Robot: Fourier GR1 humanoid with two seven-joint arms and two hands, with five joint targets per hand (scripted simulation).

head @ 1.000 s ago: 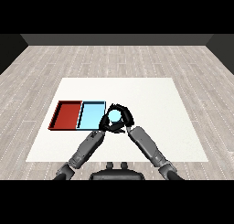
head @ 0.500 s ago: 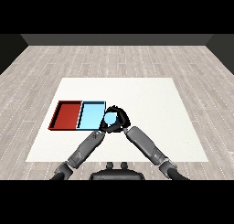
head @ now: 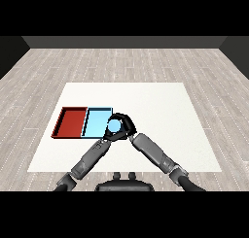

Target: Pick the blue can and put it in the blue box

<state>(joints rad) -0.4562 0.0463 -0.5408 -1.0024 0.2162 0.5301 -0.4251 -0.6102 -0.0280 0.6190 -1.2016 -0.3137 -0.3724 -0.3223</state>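
Nearest you, both forearms rise from the lower corners and meet at the middle of the tabletop [head: 160,106]. The right hand [head: 125,123] has its fingers [head: 127,128] curled round the can [head: 115,126] — you see the can's pale blue top end-on, so its long axis reads as upright. The left hand [head: 106,137] sits just below and to the left of the can; you cannot tell whether its fingers are spread or closed, as they merge with the other hand.

What matters for your next move is this: the can is held at the right edge of the blue tray [head: 96,123], touching or overlapping its rim in view, not yet plainly over its floor. The tray lies to the can's left, so the carry probably wants a short shift leftward before release. The red tray [head: 70,122] lies beyond, further left — stay clear of it.
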